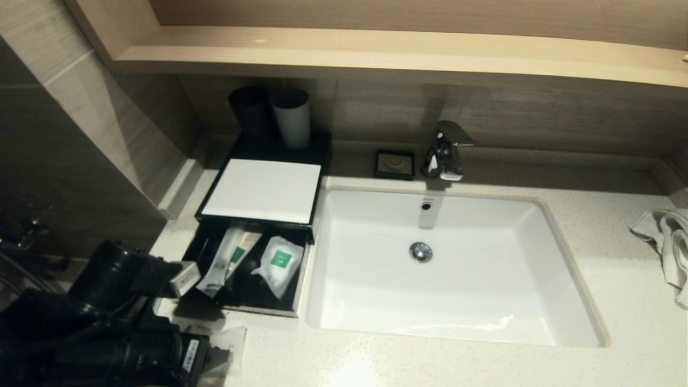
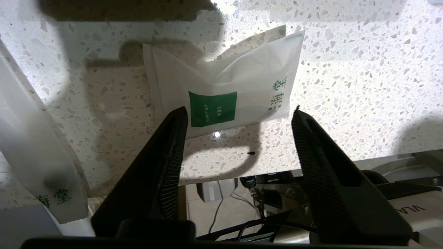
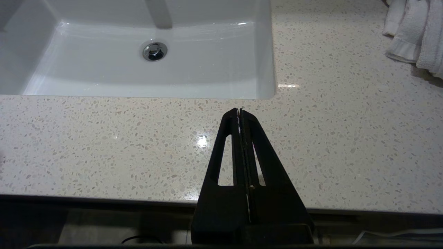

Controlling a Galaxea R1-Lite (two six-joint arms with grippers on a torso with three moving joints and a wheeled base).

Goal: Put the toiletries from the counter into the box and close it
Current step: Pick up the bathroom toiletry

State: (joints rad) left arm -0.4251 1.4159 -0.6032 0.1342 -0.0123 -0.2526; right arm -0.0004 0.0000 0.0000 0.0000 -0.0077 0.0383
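A black box (image 1: 321, 156) with a white top stands left of the sink. Its drawer (image 1: 258, 310) is pulled open and holds a long packet (image 1: 223, 260) and a green-labelled sachet (image 1: 279, 263). In the left wrist view my left gripper (image 2: 238, 114) is open and empty, low over the counter near its front edge. A white sachet with a green label (image 2: 221, 93) lies just beyond the fingertips; it also shows in the head view (image 1: 228, 344). Another white packet (image 2: 34, 155) lies to one side. My right gripper (image 3: 239, 110) is shut and empty above the counter's front edge.
A white sink (image 1: 564, 252) takes up the middle of the counter, with a faucet (image 1: 446, 150) behind it. Two cups (image 1: 293, 118) stand on the back of the box. A small black dish (image 1: 395, 164) sits by the faucet. A towel (image 1: 669, 242) lies far right.
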